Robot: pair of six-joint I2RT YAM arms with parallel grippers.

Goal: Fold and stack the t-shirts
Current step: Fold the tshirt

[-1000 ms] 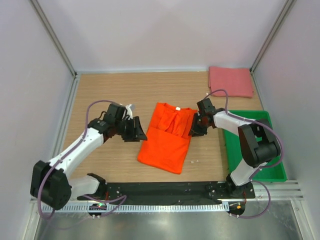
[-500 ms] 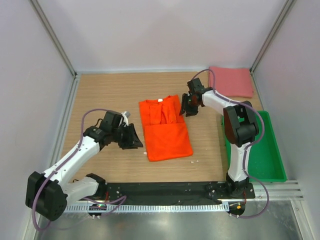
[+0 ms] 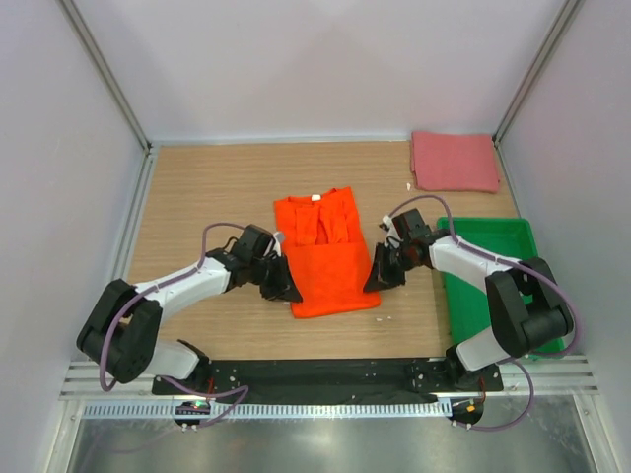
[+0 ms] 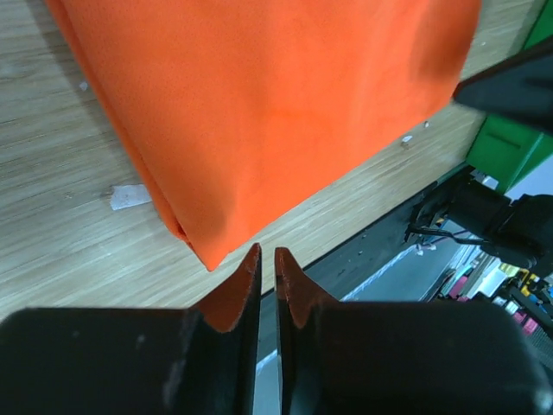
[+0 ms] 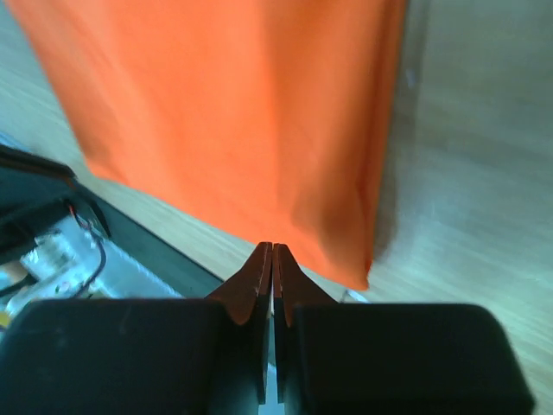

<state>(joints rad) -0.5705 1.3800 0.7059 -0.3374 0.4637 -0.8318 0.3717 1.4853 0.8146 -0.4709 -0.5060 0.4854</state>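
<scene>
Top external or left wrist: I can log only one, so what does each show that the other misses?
Only top external: the folded pink-red shirt in the far right corner, and the collar of the orange shirt. Only left wrist: the left gripper nearly shut, nothing in it, just short of that shirt's near corner. Both: orange shirt, green tray, wooden table.

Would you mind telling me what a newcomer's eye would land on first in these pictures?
The bright orange shirt, partly folded in the middle of the wooden table, stands out first. The left arm and the right arm flank its near corners, their jaws closed or nearly so right at the cloth's edge. A folded pink shirt lies in the far right corner, behind a green tray.
</scene>
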